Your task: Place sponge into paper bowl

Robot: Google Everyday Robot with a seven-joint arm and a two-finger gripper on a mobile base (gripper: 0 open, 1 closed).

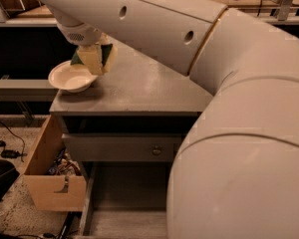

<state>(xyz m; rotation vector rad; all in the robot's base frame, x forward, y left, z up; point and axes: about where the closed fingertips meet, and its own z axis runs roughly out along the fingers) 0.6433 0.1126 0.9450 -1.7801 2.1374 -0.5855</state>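
The sponge [93, 59], dark green on top with thick pale yellow foam, hangs in my gripper [92, 51], which is shut on it. It is held in the air just above the right rim of the paper bowl [70, 77], a shallow cream-white bowl standing near the left edge of the grey table [139, 86]. The sponge overlaps the bowl's right edge in this view. My arm crosses the whole upper right of the view and hides the back of the table.
A wooden box [52, 176] with clutter stands on the floor at the left below the table. The table has a drawer with a small knob [156, 152]. Cables lie on the floor at far left.
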